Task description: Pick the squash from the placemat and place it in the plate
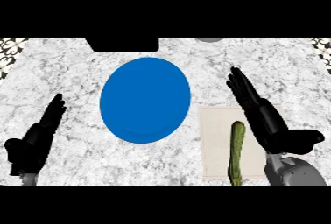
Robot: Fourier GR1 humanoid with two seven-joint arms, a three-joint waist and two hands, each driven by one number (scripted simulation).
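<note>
A long green squash (237,152) lies lengthwise on a beige placemat (216,144) at the lower right of the marble counter. A blue plate (145,99) sits in the middle of the counter, left of the placemat, with nothing on it. My right hand (262,113) is open with straight fingers pointing away, just right of the squash and above the placemat's right edge, not touching the squash. My left hand (37,135) rests open at the lower left, far from both plate and squash.
A black object (123,43) stands at the counter's far edge behind the plate. A grey round thing (209,39) peeks in at the far edge. Patterned floor shows at both far corners.
</note>
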